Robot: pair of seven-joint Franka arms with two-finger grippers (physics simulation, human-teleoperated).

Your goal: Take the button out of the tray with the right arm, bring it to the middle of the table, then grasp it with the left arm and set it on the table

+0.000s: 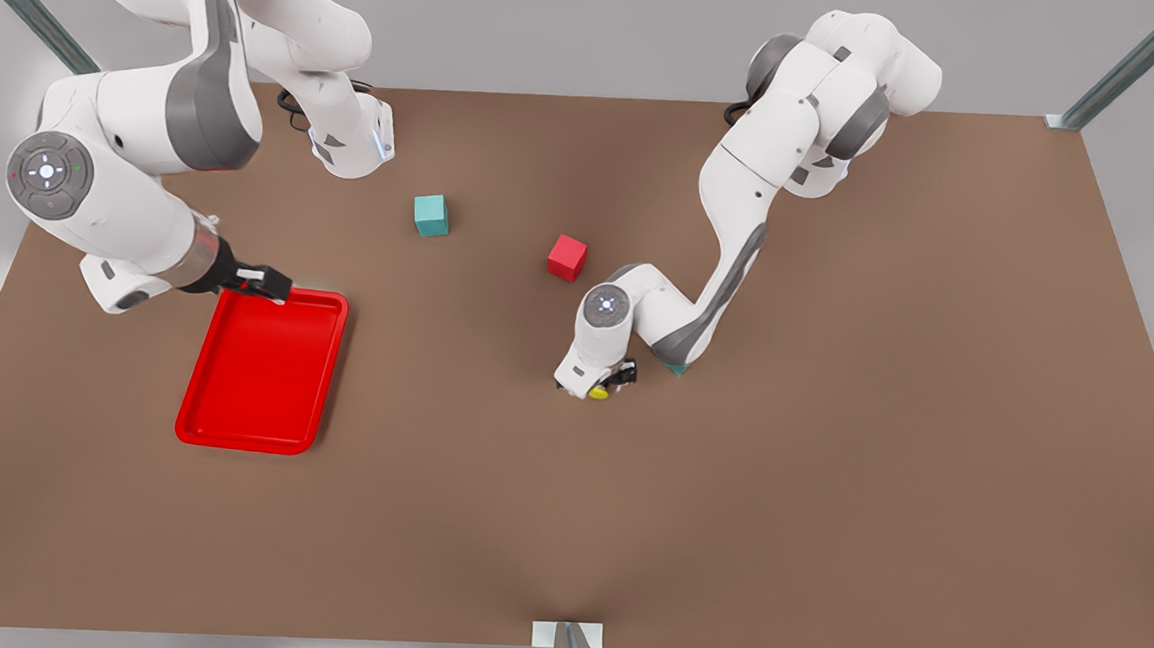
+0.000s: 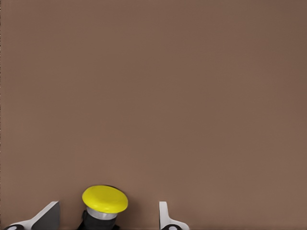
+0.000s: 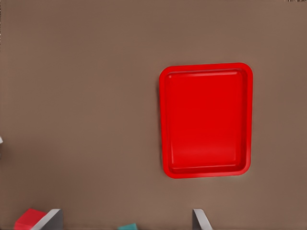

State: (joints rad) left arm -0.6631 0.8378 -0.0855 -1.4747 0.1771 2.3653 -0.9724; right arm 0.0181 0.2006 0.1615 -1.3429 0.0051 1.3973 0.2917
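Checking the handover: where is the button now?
The button sits mid-table in the front view, between the open fingers of the left hand, below the red cube, outside the tray.

My front camera hangs high, looking steeply down over the whole matte brown tabletop [image 1: 828, 480]. My left wrist camera sits close above bare brown surface. My right wrist camera looks straight down from higher up at the shallow bright red rectangular tray [image 3: 206, 120], which the front view shares [image 1: 264, 370].

Bright even light, soft faint shadows, no glare; slightly soft renders
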